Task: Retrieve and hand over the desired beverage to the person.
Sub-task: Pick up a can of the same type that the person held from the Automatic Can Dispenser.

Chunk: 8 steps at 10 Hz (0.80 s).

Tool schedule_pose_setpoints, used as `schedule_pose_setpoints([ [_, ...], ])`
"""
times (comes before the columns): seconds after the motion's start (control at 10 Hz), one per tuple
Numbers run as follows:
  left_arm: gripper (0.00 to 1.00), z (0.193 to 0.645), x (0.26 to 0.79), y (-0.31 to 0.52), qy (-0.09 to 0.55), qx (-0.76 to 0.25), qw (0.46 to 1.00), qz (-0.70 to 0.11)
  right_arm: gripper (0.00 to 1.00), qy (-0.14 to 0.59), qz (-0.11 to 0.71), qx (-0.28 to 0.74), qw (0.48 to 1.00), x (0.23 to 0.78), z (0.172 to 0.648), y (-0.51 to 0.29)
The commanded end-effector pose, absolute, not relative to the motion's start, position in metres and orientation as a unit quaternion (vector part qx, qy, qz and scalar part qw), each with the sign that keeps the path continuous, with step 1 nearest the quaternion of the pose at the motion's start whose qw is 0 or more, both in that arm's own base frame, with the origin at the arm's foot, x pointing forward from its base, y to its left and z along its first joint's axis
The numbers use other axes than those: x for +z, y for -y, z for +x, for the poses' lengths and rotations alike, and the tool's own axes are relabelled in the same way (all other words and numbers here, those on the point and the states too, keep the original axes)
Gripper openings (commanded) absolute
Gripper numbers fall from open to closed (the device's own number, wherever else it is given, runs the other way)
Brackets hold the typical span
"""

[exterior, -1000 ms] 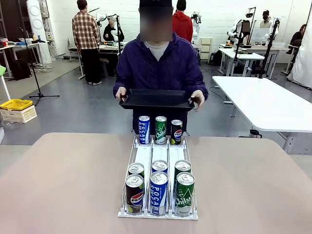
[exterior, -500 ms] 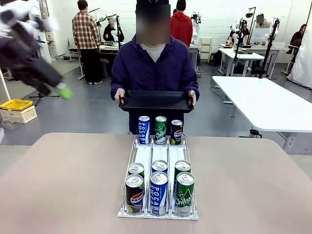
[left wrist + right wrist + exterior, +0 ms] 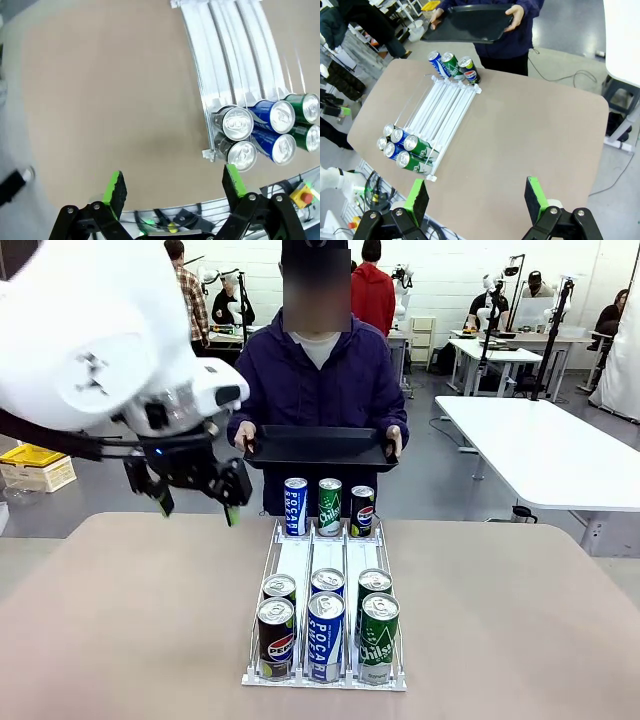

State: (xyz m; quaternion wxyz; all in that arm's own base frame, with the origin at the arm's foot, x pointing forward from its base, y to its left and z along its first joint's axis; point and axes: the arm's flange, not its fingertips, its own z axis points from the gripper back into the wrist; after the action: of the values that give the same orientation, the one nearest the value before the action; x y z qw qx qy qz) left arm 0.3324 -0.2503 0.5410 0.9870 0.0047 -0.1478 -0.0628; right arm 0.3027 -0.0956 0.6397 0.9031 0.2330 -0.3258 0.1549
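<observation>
1. Rack: a white three-lane rack stands in the middle of the table. Its lanes run from the robot's side toward the person.
2. Near cans: six drink cans crowd the rack's end nearest the robot, two deep in each lane. Dark cola cans fill the left lane, blue cans the middle lane and green cans the right lane.
3. Far cans: three more cans stand upright at the rack's far end, one per lane. From left to right they are blue, green and dark cola.
4. Wanted drink: nothing marks which can is the one desired, so it cannot be told. All nine cans sit at the rack, untouched.
5. Person: stands just beyond the rack's far end and holds a black tray level. One hand grips one side of it and the other hand the opposite side. The tray hangs above and behind the far cans.
6. Left gripper: hovers above the table, left of the rack's far end, near the blue far can but clear of it. Its jaws are spread wide and nothing lies between the green pads. Its wrist view looks down at the near cans.
7. Right gripper: is poised high above the table, on the rack's right side, well apart from every can. Its jaws also stand wide apart and are empty.
</observation>
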Motion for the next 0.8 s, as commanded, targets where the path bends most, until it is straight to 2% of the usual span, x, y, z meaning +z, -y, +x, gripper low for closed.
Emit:
schedule_pose_setpoints([
  [0.0,1.0,0.346,0.526,0.267,0.121,-0.029,0.992,-0.034,1.0,0.326,0.239,0.162,0.9,0.639,0.302,0.096],
  [0.3,1.0,0.347,0.503,0.261,0.056,-0.06,0.994,-0.07,1.0,0.326,0.239,0.162,0.9,0.639,0.302,0.096],
  [0.4,1.0,0.346,0.503,0.268,0.09,-0.039,0.995,-0.029,1.0,0.326,0.239,0.162,0.9,0.639,0.302,0.096],
  [0.7,1.0,0.346,0.503,0.268,0.09,-0.039,0.995,-0.029,1.0,0.326,0.239,0.162,0.9,0.639,0.302,0.096],
])
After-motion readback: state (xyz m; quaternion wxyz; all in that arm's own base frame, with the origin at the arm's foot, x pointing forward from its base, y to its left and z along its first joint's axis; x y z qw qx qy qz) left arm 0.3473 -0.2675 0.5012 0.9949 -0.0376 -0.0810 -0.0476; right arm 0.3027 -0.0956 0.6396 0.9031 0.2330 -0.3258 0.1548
